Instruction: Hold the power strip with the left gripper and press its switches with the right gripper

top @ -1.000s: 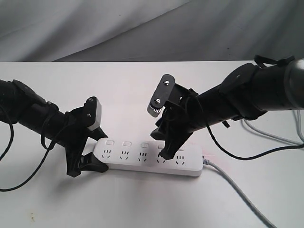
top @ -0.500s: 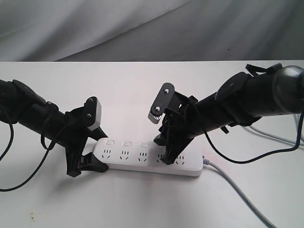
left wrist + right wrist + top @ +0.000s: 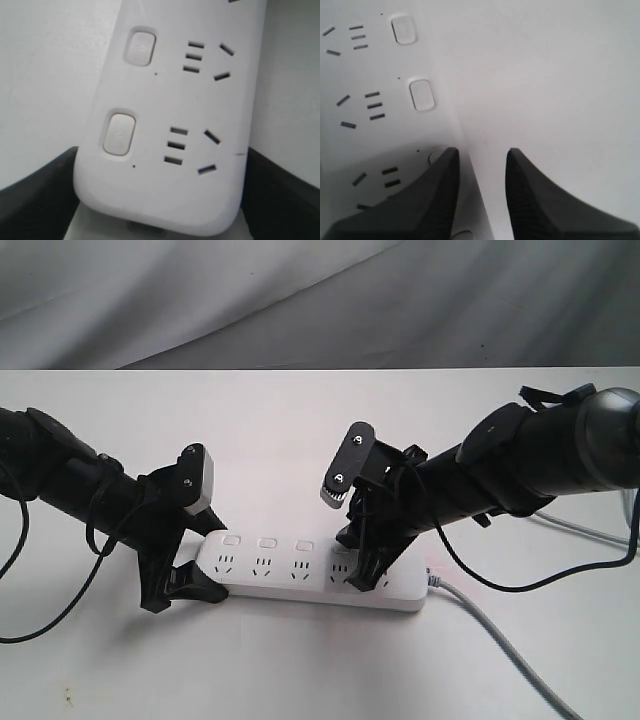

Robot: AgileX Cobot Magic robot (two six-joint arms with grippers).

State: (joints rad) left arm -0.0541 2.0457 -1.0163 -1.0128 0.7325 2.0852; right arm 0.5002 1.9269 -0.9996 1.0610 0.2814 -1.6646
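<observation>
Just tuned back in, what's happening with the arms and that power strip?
The left gripper is clamped across one end of the power strip, which lies flat on the white table. The right gripper, jaws slightly apart and empty, is down at the row of switches toward the cord end, with one fingertip at the edge of one of them. Whether it is actually pressing cannot be told.

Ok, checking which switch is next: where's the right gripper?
Right of centre in the exterior view, the right gripper points down at the power strip, by the fourth switch from its left end.
</observation>
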